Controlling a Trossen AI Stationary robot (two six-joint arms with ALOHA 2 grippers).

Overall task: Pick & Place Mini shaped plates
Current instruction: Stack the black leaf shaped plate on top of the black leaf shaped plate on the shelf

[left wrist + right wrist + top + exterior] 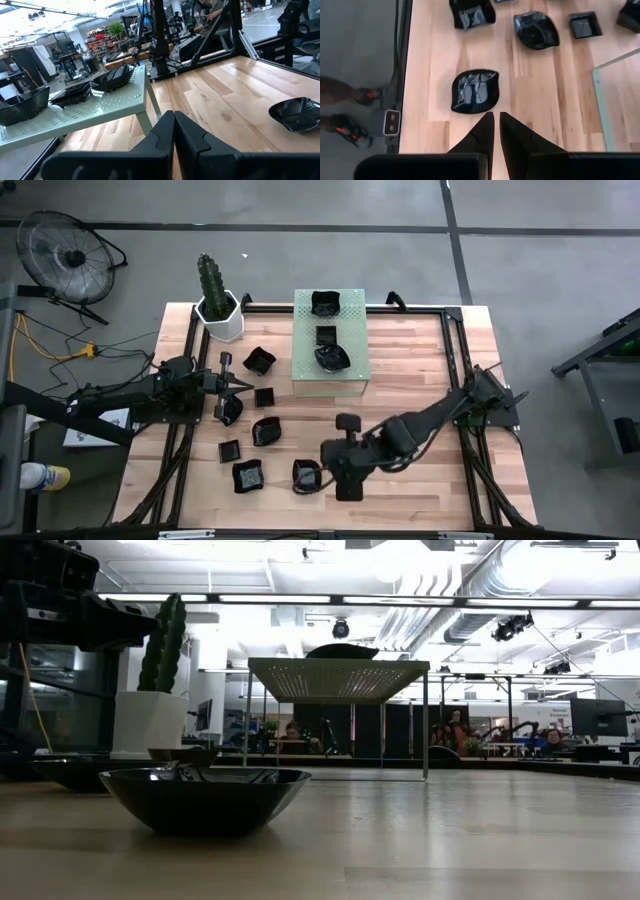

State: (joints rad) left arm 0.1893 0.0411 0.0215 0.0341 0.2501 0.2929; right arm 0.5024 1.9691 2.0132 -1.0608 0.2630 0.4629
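Observation:
Several glossy black mini plates lie on the table's left half, among them a wavy one (307, 475) (475, 91) near the near edge. Three more (326, 335) sit on the pale green perforated block (327, 375) (75, 117). My right gripper (325, 459) (496, 117) is shut and points down at the table. Its tips stand high above the table, well clear of the wavy plate. My left gripper (245, 385) (174, 120) is shut and points toward the green block, with a small plate (229, 410) beside it. One plate (205, 795) fills the low view's foreground.
A white hexagonal cactus pot (220, 315) (148, 720) stands at the table's far left corner. The green block stands on legs, raised above the table (338, 675). Bare wood (420, 370) lies right of the block. Black frame rails (460, 350) run along the table's sides.

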